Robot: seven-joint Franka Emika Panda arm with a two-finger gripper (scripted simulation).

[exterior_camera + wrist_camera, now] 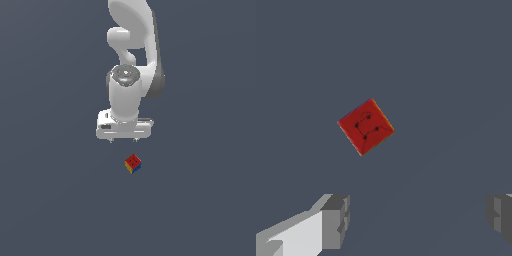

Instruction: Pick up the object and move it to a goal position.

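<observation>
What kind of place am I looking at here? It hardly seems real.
Likely a computer simulation, not a real room: a flat, featureless grey floor, a smooth white robot arm with its gripper open, and one tiny coloured cube.

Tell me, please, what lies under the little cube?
The cube sits on the plain grey floor; nothing else shows beneath it. Its underside is hidden. The open gripper hangs apart from it.

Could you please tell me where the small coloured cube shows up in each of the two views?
Exterior view: the cube lies on the grey floor just below the white hand, slightly towards the exterior view's right.
Wrist view: the cube shows its red face, beyond the two open fingers.
Shared landmark: the hand.
</observation>
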